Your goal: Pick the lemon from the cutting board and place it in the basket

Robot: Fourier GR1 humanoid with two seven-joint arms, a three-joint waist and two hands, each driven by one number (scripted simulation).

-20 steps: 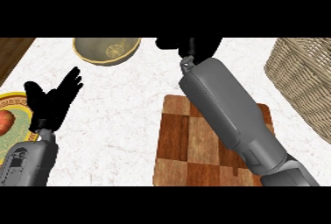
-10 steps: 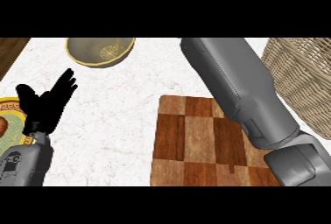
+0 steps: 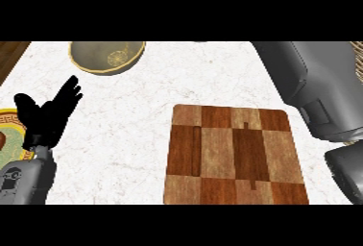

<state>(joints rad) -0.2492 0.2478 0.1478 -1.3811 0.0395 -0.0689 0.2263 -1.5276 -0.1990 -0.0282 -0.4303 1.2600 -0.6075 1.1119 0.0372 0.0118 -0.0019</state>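
The wooden cutting board lies at the centre of the white counter, and no lemon shows on it or anywhere else in the head view. A strip of the wicker basket shows at the far right edge, mostly hidden behind my right forearm. That forearm runs up the right side and leaves the view at the top, so my right hand is out of sight. My left hand rests open at the left, fingers up, holding nothing.
An olive bowl stands at the back left of the counter. A yellow patterned plate with something red on it sits at the left edge, partly behind my left hand. Dark wood borders the counter's far left corner.
My right forearm has swung to the right, off the board and over the basket side, and its hand has left the view at the top. The left hand has stayed where it was.
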